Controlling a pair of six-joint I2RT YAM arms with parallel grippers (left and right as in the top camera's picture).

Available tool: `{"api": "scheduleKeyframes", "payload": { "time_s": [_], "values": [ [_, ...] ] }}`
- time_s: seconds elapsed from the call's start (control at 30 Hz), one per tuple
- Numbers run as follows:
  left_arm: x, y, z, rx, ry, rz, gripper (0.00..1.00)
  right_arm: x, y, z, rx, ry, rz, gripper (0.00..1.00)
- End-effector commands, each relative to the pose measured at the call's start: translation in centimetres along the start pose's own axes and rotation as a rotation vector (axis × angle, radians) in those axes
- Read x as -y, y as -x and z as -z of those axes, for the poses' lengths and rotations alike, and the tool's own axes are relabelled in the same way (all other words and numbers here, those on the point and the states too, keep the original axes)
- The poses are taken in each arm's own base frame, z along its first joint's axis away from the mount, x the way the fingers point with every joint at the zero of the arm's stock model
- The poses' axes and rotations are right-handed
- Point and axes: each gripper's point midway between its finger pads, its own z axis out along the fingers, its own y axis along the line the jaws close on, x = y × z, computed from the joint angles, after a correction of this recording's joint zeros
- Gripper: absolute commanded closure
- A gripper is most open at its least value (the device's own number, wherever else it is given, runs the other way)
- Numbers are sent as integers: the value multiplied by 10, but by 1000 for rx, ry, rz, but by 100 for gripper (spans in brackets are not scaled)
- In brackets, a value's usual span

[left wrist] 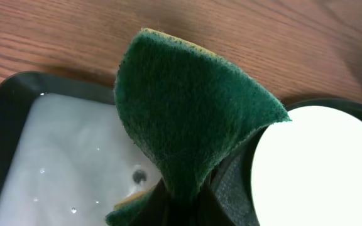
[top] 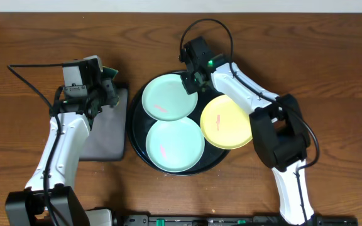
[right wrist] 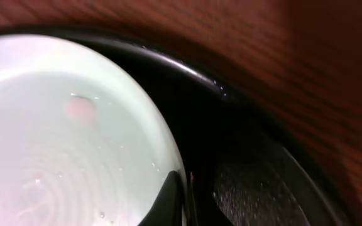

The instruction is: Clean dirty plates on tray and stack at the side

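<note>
Mint-blue and glossy, the upper mint plate lies at the back of the round black tray, a reddish smear across its middle. The lower mint plate sits just in front of it, edge to edge, with a thin red streak of its own. The yellow plate lies to their right, lapping out over the tray's right rim. The right pincer is at the back right edge of the upper mint plate. In the wrist view its dark fingers are pressed together on that plate's rim, one over the pale wet surface, the other over the black tray floor, which is beaded with droplets. Left of the tray and just beside it lies a rectangular tray, dark-rimmed, holding a cloudy whitish liquid. Above its far end the left pincer pinches a green sponge, which is folded into a curl with a tan backing showing along its top edge. Everything stands on a counter of reddish-brown wood with long grain running left to right — bare boards all round the trays, crossed only by the arms and their black cables. Beyond the counter's far edge runs a pale band, too narrow to say more of it.
</note>
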Motion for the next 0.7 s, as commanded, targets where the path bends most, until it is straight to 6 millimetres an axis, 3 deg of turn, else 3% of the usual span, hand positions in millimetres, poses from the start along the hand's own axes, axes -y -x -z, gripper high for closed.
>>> {"api": "scheduleKeyframes", "payload": {
  "time_s": [0.0, 0.13, 0.27, 0.43, 0.67],
  "values": [
    [1, -1, 0, 1, -9, 7, 92, 6, 38, 67, 149, -14, -65, 99],
    [1, -1, 0, 1, -9, 7, 92, 27, 47, 108, 213, -99, -243, 99],
    [1, -1, 0, 1, -9, 7, 92, 49, 39, 114, 215, -196, -398, 99],
    [1, -1, 0, 1, -9, 7, 92, 52, 16, 84, 147, -225, -511, 99],
    [1, -1, 0, 2, -10, 6, 92, 34, -20, 34, 71, -230, -599, 99]
  ]
}}
